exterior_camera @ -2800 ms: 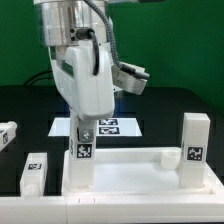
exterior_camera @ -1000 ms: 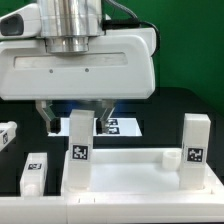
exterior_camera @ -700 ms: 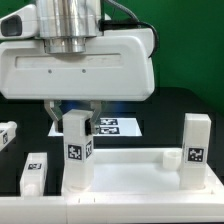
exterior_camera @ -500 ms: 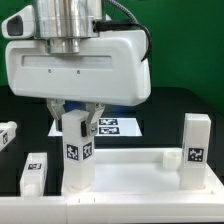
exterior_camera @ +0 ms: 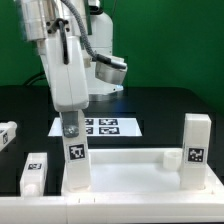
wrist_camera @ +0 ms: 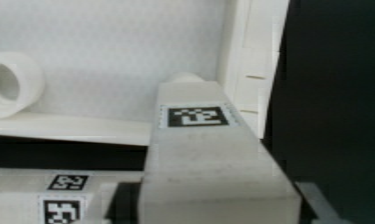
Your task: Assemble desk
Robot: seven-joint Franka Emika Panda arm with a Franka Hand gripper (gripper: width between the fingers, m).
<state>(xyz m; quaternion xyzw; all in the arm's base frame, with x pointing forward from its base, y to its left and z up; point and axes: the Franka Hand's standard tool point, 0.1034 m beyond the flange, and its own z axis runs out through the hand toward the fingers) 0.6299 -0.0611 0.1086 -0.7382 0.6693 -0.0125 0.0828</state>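
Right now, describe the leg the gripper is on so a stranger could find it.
Find the white tabletop at the front. On its corner at the exterior view's left stands a tagged leg. Unlike the free leg at the opposite corner, it has the gripper clamped on its top.

Gripper is pinching the top of a leg that's upright in the tabletop corner — second leg stands upright toward the exterior view's right.
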